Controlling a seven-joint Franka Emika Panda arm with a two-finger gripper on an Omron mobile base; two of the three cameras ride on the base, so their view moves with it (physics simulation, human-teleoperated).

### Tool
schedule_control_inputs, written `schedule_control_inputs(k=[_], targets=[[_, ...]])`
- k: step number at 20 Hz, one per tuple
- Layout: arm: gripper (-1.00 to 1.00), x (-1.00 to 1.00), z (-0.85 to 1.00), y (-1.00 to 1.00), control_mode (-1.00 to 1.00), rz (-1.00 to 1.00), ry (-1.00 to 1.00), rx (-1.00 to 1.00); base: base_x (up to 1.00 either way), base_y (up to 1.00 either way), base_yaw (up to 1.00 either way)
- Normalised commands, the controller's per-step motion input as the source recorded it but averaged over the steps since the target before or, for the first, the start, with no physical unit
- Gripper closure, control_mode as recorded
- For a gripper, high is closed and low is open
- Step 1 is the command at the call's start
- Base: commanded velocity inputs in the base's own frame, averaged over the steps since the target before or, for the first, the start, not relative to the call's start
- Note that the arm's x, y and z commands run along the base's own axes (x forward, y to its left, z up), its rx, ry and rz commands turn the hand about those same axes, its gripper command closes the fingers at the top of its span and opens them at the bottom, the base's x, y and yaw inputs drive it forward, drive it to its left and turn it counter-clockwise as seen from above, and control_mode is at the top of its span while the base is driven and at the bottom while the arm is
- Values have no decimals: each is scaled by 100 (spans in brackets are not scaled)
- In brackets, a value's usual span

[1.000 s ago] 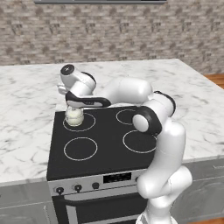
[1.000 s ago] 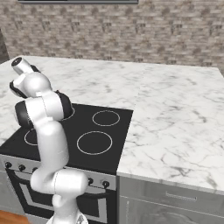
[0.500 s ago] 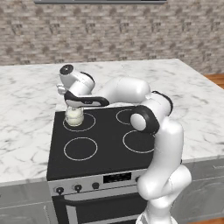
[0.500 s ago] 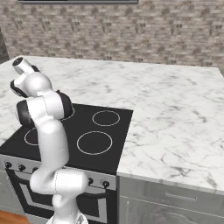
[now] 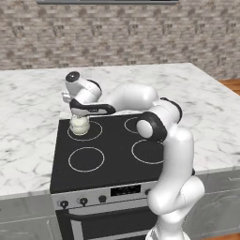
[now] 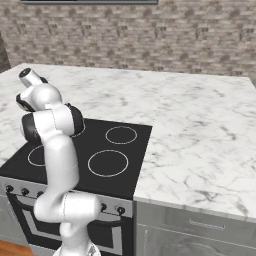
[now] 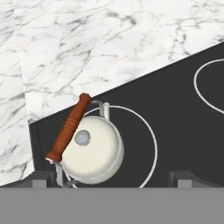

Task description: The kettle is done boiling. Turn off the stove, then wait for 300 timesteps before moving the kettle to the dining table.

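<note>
fingers (image 7: 189,178): spread wide, holding nothing, hanging over the kettle (image 7: 90,151);
kettle: sitting on the stove (image 5: 117,154), back-left burner

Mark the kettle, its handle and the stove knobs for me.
kettle (image 7: 94,153), hand view, on its cream lid dome.
kettle handle (image 7: 70,127), hand view, middle of the reddish-brown grip.
stove knobs (image 5: 83,201), left base view, on a black knob of the steel front panel.

A kitchen — black stove (image 5: 112,150) set in a marble counter (image 6: 200,145), brick wall (image 5: 117,33) behind.
</note>
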Motion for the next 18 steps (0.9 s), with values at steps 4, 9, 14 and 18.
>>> schedule_control_inputs(k=[4,9,14,18], targets=[[-100,12,-9,0,-100,0,3,3,0,0,0],[-100,16,-10,2,-100,0,4,3,0,0,0],[-100,22,-7,4,-100,0,2,3,0,0,0],[-100,23,-5,5,-100,0,2,3,0,0,0]])
